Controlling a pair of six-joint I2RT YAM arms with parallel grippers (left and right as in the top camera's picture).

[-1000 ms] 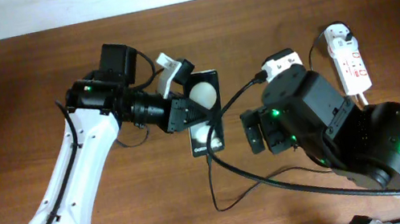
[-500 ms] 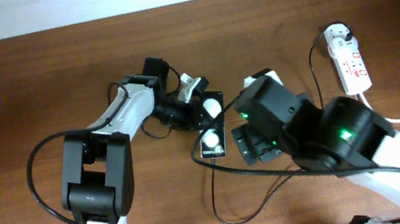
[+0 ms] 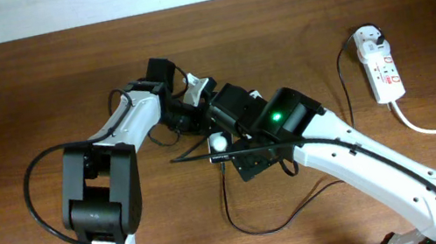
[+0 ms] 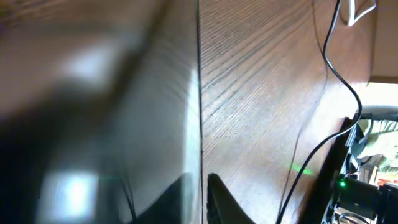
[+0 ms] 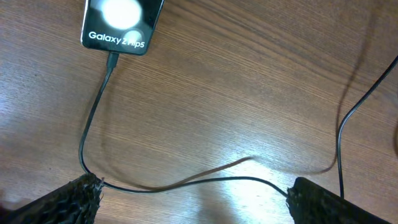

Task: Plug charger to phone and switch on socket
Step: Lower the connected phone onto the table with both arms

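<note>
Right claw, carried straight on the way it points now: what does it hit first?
The right claw would likely meet the charger cable crossing between its open fingers, then the table beneath; depth is unclear.

The brown wooden table [image 3: 16, 85] carries the phone [image 5: 122, 25], the charger [image 5: 92, 112] and the socket [image 3: 385, 74].
</note>
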